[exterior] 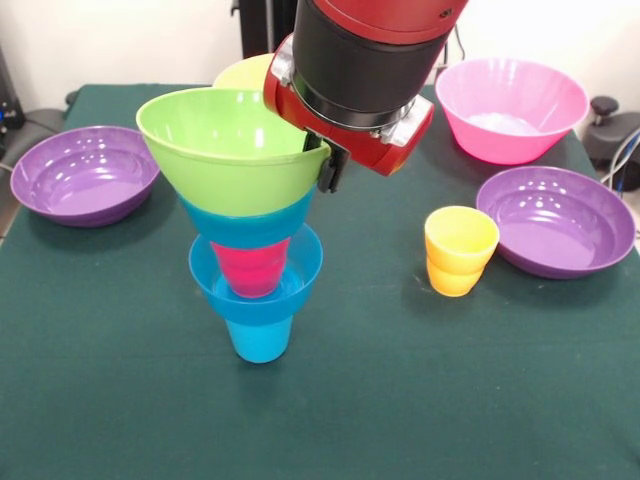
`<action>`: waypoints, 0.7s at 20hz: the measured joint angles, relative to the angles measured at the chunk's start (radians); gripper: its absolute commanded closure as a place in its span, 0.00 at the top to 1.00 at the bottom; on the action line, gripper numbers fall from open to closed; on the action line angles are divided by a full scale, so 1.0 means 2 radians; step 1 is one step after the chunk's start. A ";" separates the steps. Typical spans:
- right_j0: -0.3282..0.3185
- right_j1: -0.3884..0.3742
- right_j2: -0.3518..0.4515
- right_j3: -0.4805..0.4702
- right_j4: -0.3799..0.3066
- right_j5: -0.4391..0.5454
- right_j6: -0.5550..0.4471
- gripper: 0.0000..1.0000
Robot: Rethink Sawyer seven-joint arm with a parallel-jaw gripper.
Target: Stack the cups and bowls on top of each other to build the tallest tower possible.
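Counter (420, 400) is covered in dark green cloth and carries everything. Arm (365, 50), red and black, is seen descending from above, its wrist tilted toward the tower's upper rim.

Tower (255, 230) is seen left of centre. From the bottom: blue cup (260, 338), small blue bowl (255, 290) seated on its mouth, pink cup (250, 268) standing inside that bowl, second blue bowl (245, 220) on the pink cup, lime green bowl (225, 140) on top. Cups and bowls alternate, presumably so that each piece adds height rather than nesting flat. The green bowl is tilted, its rim higher on the left.

Hand (328, 170) is mostly hidden under the wrist; two dark fingers are seen, one on each side of the green bowl's right rim. Whether it is clamped on the rim or spread cannot be told.

Unstacked pieces:
- pink bowl (510, 105), far right, upright.
- purple bowl (555, 220), right, just beside the yellow cup.
- second purple bowl (82, 172), left, well apart from the tower.
- pale rim (245, 72) partly hidden behind the green bowl; not identified.
- yellow cup (460, 250), upright, right of the tower.

Judgement: green bowl is being seated; yellow cup is a likely next spacer.
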 measured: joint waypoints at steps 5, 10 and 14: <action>-0.002 0.000 0.000 0.000 0.000 0.000 0.000 0.00; -0.003 0.000 0.000 0.000 0.000 0.000 0.000 0.00; -0.004 0.000 0.000 0.000 0.000 0.000 0.000 0.00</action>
